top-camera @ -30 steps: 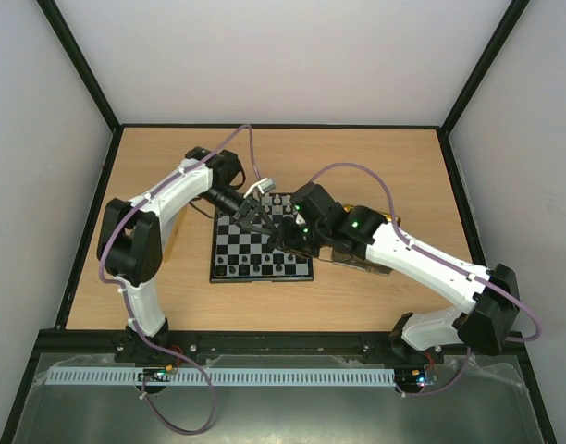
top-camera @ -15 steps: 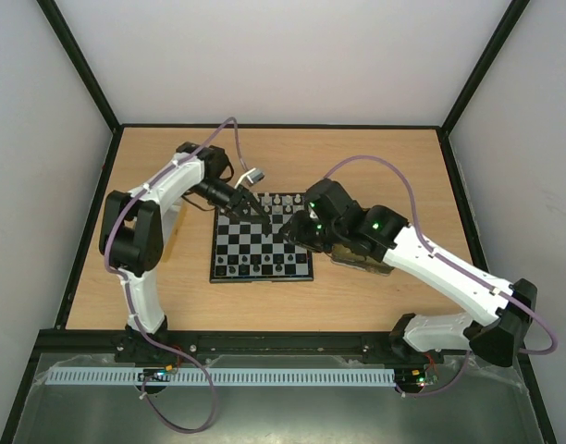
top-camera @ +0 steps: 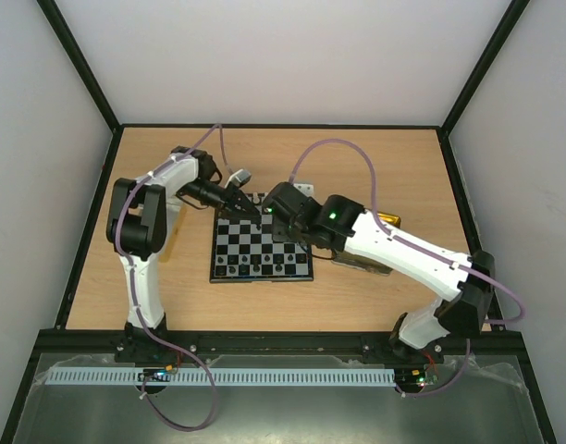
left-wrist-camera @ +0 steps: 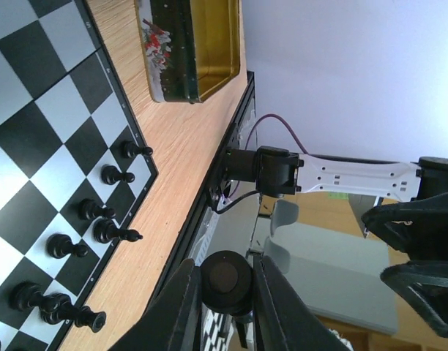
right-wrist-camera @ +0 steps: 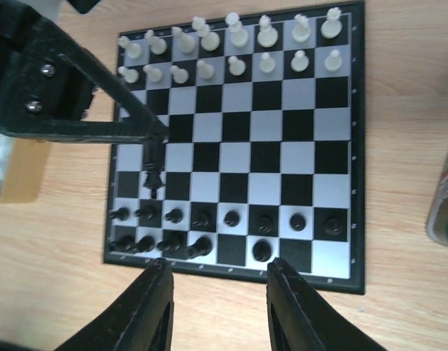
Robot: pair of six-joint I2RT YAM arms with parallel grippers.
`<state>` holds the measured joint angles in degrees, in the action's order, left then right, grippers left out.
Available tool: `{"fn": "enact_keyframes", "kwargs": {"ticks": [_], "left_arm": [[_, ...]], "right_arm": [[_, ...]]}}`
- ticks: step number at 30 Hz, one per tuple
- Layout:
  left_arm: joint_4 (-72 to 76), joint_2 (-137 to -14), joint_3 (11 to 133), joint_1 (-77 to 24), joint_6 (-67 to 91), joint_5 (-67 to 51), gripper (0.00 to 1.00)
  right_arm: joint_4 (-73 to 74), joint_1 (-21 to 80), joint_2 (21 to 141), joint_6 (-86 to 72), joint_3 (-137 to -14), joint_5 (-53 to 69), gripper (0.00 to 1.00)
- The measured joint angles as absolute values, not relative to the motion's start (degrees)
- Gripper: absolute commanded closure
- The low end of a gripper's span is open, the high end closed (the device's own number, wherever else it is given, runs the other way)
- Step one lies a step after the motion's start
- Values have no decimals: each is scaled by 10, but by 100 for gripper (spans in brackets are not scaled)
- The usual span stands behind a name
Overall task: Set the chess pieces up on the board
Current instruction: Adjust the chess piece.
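The board [right-wrist-camera: 239, 146] lies below my right wrist camera, with white chess pieces [right-wrist-camera: 231, 44] in its two far rows and black chess pieces [right-wrist-camera: 202, 219] in its two near rows. My left gripper [left-wrist-camera: 225, 276] is shut on a tall black chess piece [right-wrist-camera: 152, 172]. That piece hangs over the middle of the board, well beyond the black rows. My right gripper [right-wrist-camera: 218, 272] hovers open over the board, with nothing between its fingers. In the top view the left gripper [top-camera: 255, 211] is at the board's [top-camera: 261, 250] far left part.
A gold tray [left-wrist-camera: 202, 44] with decorated sides stands on the wooden table to the right of the board, partly under my right arm [top-camera: 394, 245]. The table's black frame [top-camera: 264, 338] runs along the near edge.
My left arm has drawn back toward the board's far left corner, still holding the black piece. My right arm has swung left over the board, and its jaws have shifted slightly.
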<state>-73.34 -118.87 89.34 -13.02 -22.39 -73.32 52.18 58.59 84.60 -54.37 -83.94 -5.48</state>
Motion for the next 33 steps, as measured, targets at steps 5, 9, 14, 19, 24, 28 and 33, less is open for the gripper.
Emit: {"fn": "enact_keyframes", "kwargs": {"ticks": [5, 9, 14, 19, 24, 28, 33], "left_arm": [[-735, -1216, 899, -124, -213, -741, 98], [-734, -1240, 900, -122, -208, -742, 98], [-734, -1243, 900, -122, -203, -748, 98], [-734, -1243, 900, -121, -201, -750, 98], [-730, -1243, 900, -118, -193, -750, 98], [-726, -1242, 900, -114, -188, -750, 98], [-725, -1241, 899, -109, -185, -750, 98]], "right_arm": [[542, 611, 876, -511, -857, -140, 67], [545, 641, 893, -488, -888, -194, 67], [528, 658, 923, -471, -902, -206, 67], [458, 658, 922, -479, -845, -180, 68], [401, 660, 922, -503, -794, -144, 68], [367, 662, 919, -519, -775, -128, 68], [345, 663, 917, -530, -769, -122, 67]]}}
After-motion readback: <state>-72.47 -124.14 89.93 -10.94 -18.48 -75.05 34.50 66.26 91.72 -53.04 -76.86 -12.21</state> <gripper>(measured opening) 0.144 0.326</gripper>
